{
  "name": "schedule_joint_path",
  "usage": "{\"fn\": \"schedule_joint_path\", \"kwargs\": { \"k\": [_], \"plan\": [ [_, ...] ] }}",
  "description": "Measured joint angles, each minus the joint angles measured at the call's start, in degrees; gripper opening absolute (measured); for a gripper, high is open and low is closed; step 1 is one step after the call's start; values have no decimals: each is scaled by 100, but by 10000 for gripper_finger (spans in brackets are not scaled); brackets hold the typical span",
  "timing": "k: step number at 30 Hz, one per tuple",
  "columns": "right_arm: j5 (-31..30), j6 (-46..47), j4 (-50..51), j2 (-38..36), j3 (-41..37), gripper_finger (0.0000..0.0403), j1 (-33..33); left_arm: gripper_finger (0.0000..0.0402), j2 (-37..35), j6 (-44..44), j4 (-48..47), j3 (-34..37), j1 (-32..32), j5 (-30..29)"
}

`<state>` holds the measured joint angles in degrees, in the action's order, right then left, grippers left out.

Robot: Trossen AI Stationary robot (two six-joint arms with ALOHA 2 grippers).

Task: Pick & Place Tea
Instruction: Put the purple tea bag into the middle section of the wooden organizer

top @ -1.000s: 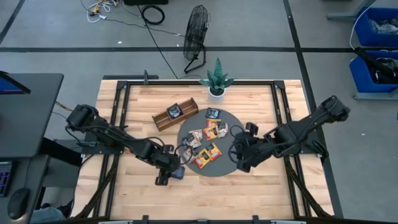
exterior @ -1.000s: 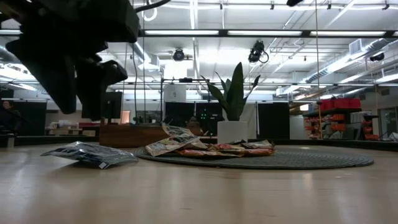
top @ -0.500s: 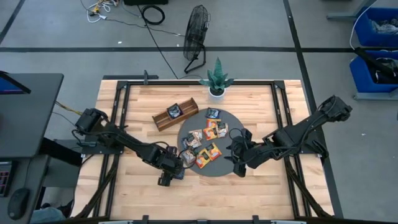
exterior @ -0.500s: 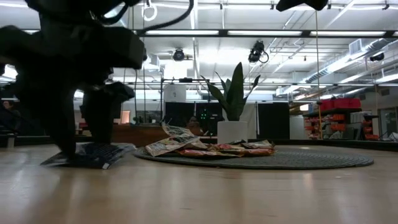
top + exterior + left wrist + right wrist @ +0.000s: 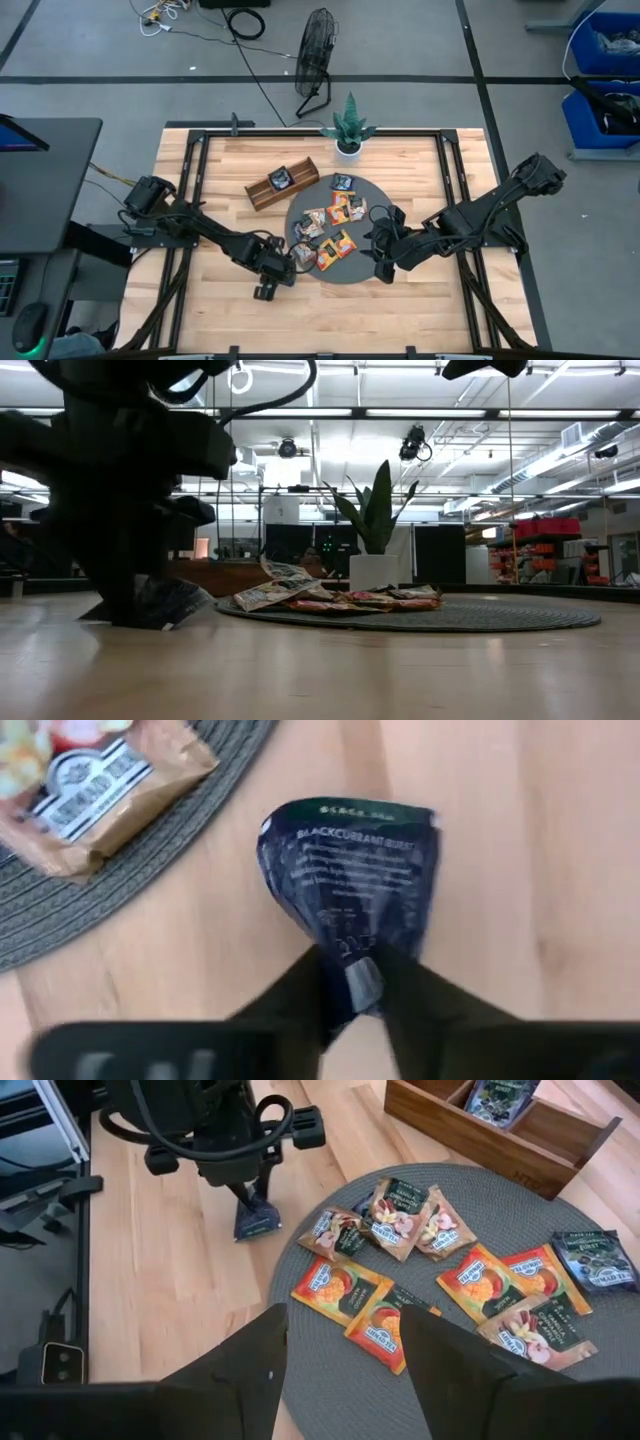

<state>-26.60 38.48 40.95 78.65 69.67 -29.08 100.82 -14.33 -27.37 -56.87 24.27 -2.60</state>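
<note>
On the wooden counter (image 5: 400, 310), a round woven mat (image 5: 520, 1390) holds nine flat foil tea sachets (image 5: 400, 1210); left gripper (image 5: 352, 982) jaws pinch a crinkled dark sachet (image 5: 355, 880); right gripper (image 5: 335, 1345) jaws gape empty

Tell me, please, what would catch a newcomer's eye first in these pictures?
First, the left gripper pinching a dark blue tea sachet on the bare wood just off the round grey mat. Next, the bright orange sachets spread over that mat, with the right gripper hovering open above its edge. Behind them stands a wooden divided tray already holding one dark sachet.
</note>
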Motion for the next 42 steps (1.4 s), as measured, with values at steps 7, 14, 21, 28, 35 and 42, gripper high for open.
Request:
{"fn": "schedule_joint_path", "kwargs": {
  "k": [7, 14, 21, 28, 35, 42],
  "plan": [
    [-104, -372, 0, 0, 0, 200, 23, 29, 0, 49, -804, -518, -9, 134],
    [-113, -1154, -115, 0, 0, 200, 68, 28, -249, 160, -1591, -1295, -133, 198],
    [-106, -2531, -619, 0, 0, 200, 45, 33, -852, -124, -1632, -1991, -677, 646],
    [-106, -5665, -1898, 0, 0, 200, -52, 28, -1268, -696, -483, -2176, -1344, 2256],
    [-117, -7647, -2962, 0, 0, 200, -79, 35, -1318, -1329, 1028, -2172, -1558, 3100],
    [-121, -8040, -3173, 0, 0, 200, -76, 29, -1318, -1394, 1420, -2169, -1539, 3113]
  ]
}}
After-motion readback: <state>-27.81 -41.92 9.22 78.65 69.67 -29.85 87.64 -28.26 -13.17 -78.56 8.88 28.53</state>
